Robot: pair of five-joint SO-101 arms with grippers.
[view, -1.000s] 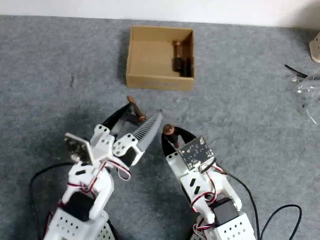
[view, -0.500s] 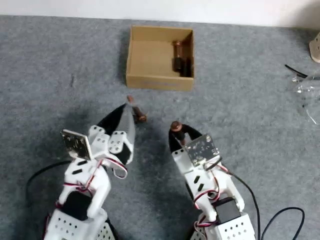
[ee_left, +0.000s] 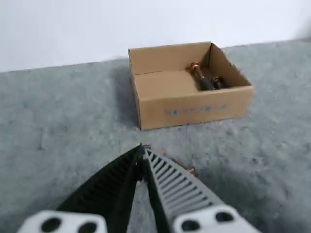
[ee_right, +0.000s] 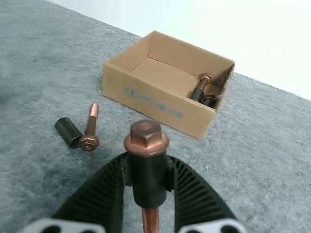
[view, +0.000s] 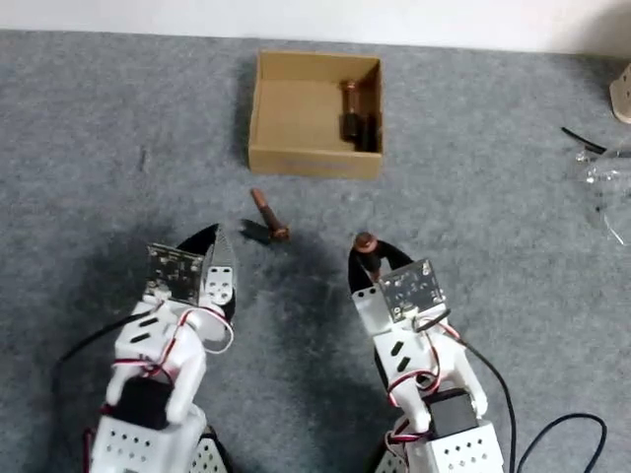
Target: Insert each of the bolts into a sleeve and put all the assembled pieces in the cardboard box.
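A loose copper bolt [view: 268, 214] [ee_right: 90, 127] lies on the grey carpet in front of the cardboard box [view: 315, 163] [ee_left: 194, 109] [ee_right: 155, 104]. Beside it lies a black sleeve [ee_right: 68, 132]. My left gripper [view: 214, 241] [ee_left: 142, 154] is shut and empty, a little short of the bolt on its near left. My right gripper [view: 368, 258] [ee_right: 146, 167] is shut on an assembled piece, a black sleeve with a copper bolt [view: 366, 242] [ee_right: 146, 138] through it, held upright, head up. Assembled pieces [view: 353, 108] [ee_left: 204, 80] [ee_right: 201, 90] lie in the box's right side.
Thin wires and clear clutter [view: 596, 163] lie at the far right of the carpet, with a pale object [view: 622, 94] at the edge. A white wall runs behind the box. Open carpet lies between the grippers and the box.
My left gripper closed with nothing in it and pulled back toward its base, leaving the loose bolt lying where it was. My right gripper shifted slightly right with its assembled piece.
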